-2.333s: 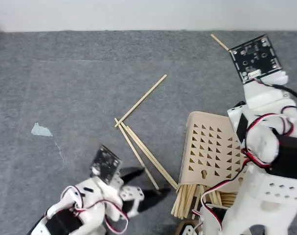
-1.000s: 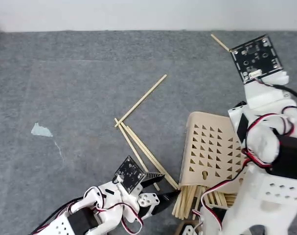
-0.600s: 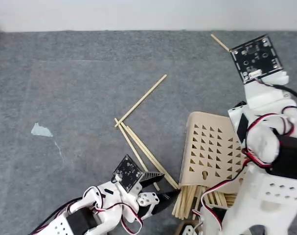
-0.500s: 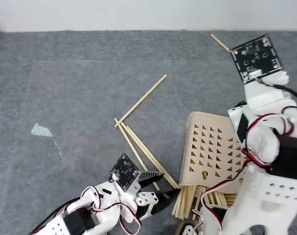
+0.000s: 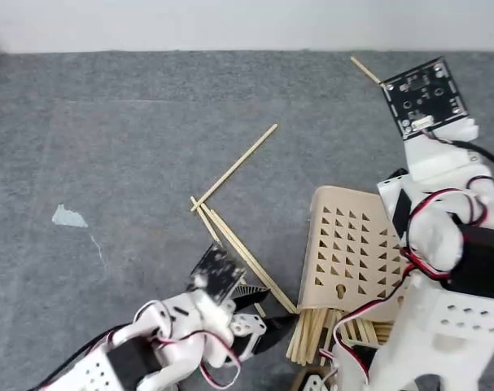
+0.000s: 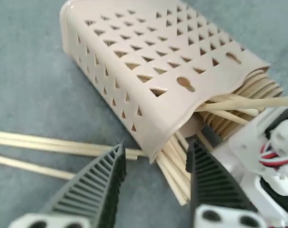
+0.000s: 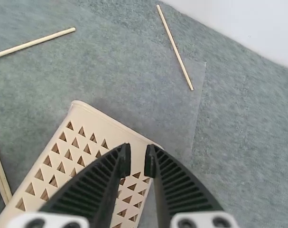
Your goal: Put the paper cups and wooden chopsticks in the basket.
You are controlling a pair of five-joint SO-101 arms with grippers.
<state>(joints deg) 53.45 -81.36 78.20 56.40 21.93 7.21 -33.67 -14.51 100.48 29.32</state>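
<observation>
The beige perforated basket (image 5: 348,248) (image 6: 148,61) (image 7: 82,166) lies tipped on its side on the grey mat. A bundle of wooden chopsticks (image 5: 310,330) (image 6: 174,161) sticks out of its mouth. Several more chopsticks (image 5: 238,257) (image 6: 49,145) lie crossed on the mat beside it. One lone chopstick (image 5: 234,167) (image 7: 32,42) lies farther off, and another chopstick (image 5: 365,71) (image 7: 174,47) lies near the far wall. My left gripper (image 5: 275,308) (image 6: 156,146) is open and empty, low at the basket's mouth over the protruding sticks. My right gripper (image 7: 137,148) hangs shut and empty above the basket's side.
A pale blue scrap (image 5: 67,217) lies at the left of the mat. The right arm's white forearm hangs over the basket's right side. A white wall (image 5: 230,24) borders the far edge.
The left arm has swung right and forward from the lower left, bringing its open gripper up to the basket's mouth. The right arm, basket and chopsticks have not moved.
</observation>
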